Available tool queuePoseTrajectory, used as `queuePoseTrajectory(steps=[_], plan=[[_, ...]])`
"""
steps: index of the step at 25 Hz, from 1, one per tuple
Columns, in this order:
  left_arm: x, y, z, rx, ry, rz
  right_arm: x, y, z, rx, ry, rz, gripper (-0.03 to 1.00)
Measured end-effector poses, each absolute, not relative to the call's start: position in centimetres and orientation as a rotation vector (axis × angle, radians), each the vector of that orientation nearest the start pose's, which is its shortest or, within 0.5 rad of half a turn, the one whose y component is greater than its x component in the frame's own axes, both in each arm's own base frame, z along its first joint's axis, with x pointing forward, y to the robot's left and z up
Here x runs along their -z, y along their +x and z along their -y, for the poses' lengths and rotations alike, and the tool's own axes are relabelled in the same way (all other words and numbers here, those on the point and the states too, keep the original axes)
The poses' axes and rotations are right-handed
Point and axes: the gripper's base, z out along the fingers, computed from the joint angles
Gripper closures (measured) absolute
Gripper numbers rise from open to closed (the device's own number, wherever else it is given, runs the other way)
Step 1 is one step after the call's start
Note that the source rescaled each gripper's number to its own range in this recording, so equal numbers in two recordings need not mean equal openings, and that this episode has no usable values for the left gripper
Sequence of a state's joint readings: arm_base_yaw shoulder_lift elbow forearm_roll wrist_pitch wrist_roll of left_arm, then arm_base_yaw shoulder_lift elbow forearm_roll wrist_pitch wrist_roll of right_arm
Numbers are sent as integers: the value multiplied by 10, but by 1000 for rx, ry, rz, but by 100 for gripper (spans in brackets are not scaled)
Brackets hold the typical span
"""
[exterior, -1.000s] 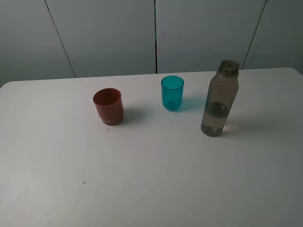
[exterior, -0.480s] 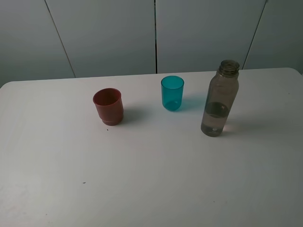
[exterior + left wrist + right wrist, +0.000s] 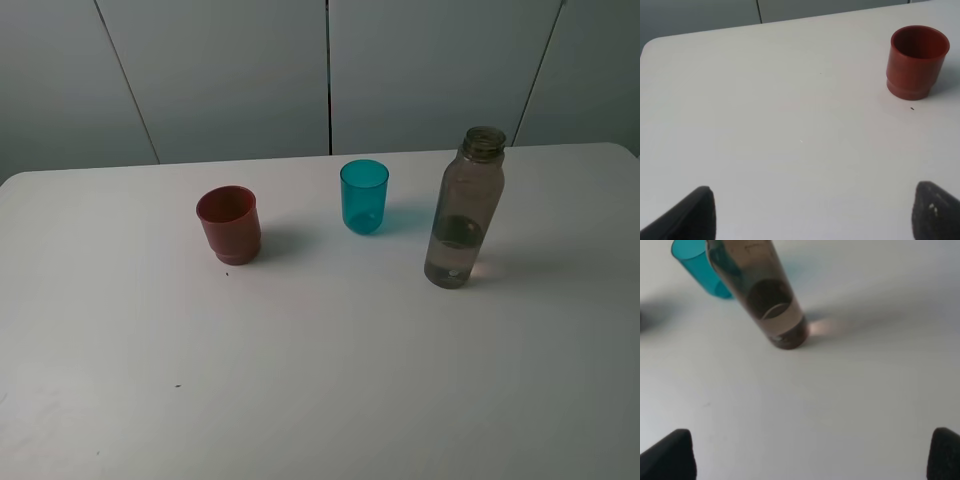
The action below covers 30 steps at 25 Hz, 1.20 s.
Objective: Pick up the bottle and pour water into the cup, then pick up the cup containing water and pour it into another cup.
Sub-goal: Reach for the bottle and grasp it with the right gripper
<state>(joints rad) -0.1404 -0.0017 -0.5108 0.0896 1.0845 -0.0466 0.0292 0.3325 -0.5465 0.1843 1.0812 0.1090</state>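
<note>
Three vessels stand upright on a white counter (image 3: 320,390) before a wall of pale grey panels (image 3: 230,75). The bottle (image 3: 465,210), tall, slim and smoky grey-brown, is on the right; its threaded neck has no cap and clear water fills its lower part. The teal cup (image 3: 364,197), a small translucent tumbler, stands left of the bottle and slightly farther back, near it but not touching. The red cup (image 3: 229,225), squat and opaque with a narrower stepped base, stands farther left, well apart from the teal cup and a little nearer than it. A tiny dark speck (image 3: 227,273) lies on the counter just in front of the red cup. Neither arm appears in the high view. In the left wrist view, the left claw (image 3: 815,215) shows only its two dark fingertips (image 3: 697,217), spread wide apart with bare counter between them and nothing held; the red cup stands well ahead of it and off to one side. In the right wrist view, the right claw (image 3: 807,455) is likewise spread wide and holds nothing; the bottle stands ahead of it, clear of both fingertips, with the teal cup partly visible beyond the bottle.
</note>
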Motion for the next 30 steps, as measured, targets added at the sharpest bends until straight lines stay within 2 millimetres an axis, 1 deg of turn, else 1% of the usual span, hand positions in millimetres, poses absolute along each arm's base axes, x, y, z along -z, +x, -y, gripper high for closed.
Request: queuePoseTrajectory(steps=[4, 6, 8, 10, 13, 14, 17, 19, 21, 25, 27, 30], plan=[[-279, -7, -8, 9, 90, -2050, -310, 94, -25, -448, 187, -2373, -3], [-279, -7, -8, 9, 90, -2050, -317, 117, -27, -487, 235, -2401, -3], [-279, -7, -8, 9, 90, -2050, -320, 135, -30, -518, 287, -2423, -3], [-279, -7, -8, 9, 90, -2050, -317, 149, -36, -548, 303, -2431, -3], [-279, -7, -8, 9, 90, -2050, -318, 161, -49, -608, 295, -2359, -3], [-279, -7, -8, 9, 90, -2050, -320, 164, -51, -597, 273, -2321, -3], [-279, -7, -8, 9, 90, -2050, -326, 170, -51, -482, 157, -2228, -3], [-279, -7, -8, 9, 90, -2050, -322, 169, -51, -450, 125, -2208, -3], [-279, -7, -8, 9, 90, -2050, -310, 167, -50, -443, 113, -2195, -3], [-279, -7, -8, 9, 90, -2050, -273, 161, -47, -418, 105, -2177, -3], [-279, -7, -8, 9, 90, -2050, -255, 155, -44, -411, 112, -2160, -3], [-279, -7, -8, 9, 90, -2050, -235, 146, -40, -405, 122, -2123, -3]])
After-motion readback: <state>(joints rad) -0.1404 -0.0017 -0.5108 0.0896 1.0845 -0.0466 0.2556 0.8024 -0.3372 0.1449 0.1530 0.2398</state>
